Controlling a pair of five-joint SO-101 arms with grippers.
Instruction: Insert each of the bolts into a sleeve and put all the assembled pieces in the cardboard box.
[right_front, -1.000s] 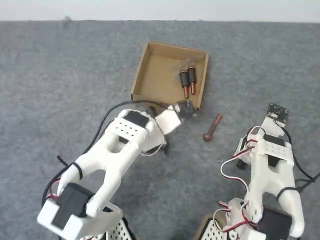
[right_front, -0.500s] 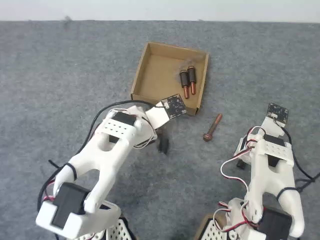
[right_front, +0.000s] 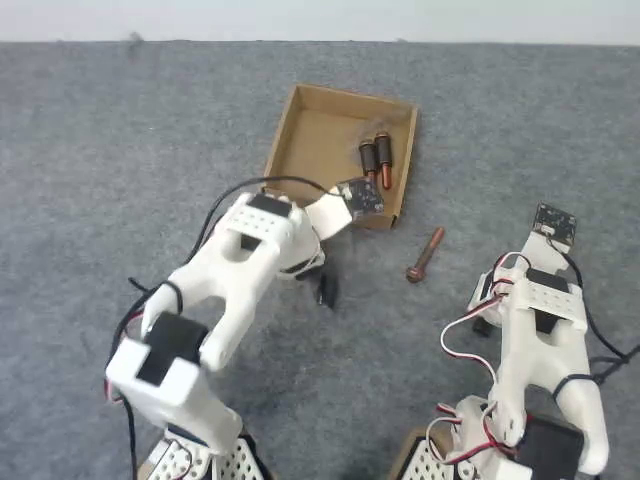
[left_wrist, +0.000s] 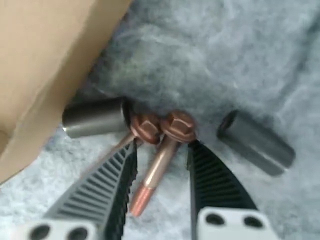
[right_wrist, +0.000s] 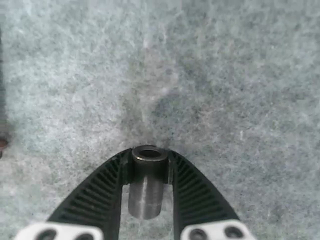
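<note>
Left gripper (left_wrist: 162, 149) open and empty, jaws straddling a bolt (left_wrist: 159, 162) on the carpet (left_wrist: 235, 55) by the box (left_wrist: 45, 55); bolt probably light, stiff, slick metal that rolls, so pinch mid-shank; right gripper (right_wrist: 150, 159) clamps a sleeve (right_wrist: 146, 187).

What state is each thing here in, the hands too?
Left hand, open, astride a bare bolt.
Right hand, shut on a sleeve.
Cardboard box, open, holding two assembled pieces.
Lone bolt, lying flat, unsleeved.
Loose sleeve, lying on its side.
</note>
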